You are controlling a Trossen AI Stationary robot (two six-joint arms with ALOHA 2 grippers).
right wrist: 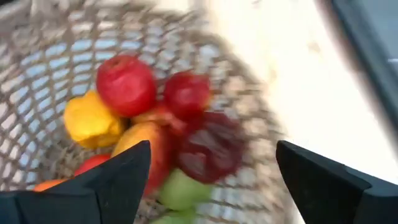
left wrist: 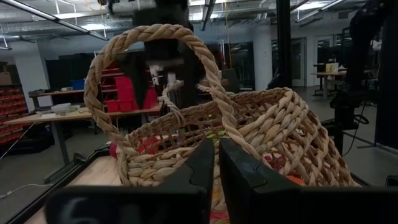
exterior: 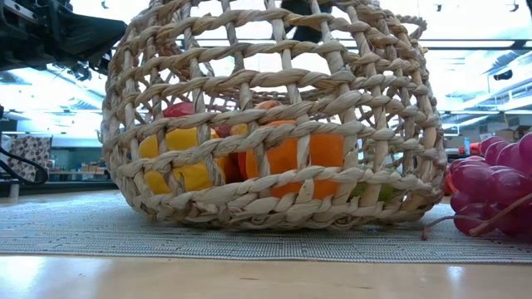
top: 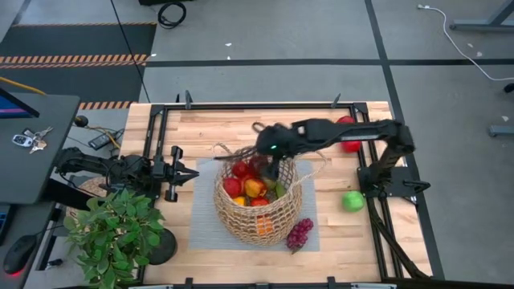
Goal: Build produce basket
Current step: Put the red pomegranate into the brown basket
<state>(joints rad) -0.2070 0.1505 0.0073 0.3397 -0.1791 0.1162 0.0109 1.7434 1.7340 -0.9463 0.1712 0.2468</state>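
Right gripper (top: 271, 166) over far rim of basket (top: 259, 215), jaws wide, empty; dark red fruit (right wrist: 210, 147) directly below. Left gripper (top: 186, 174) shut, empty, left of basket.

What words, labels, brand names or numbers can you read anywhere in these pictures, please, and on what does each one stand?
None can be read.
The basket, the fruit inside it, the purple grapes and the green apple carry no markings.
The shelves in the room behind the table show no legible lettering.
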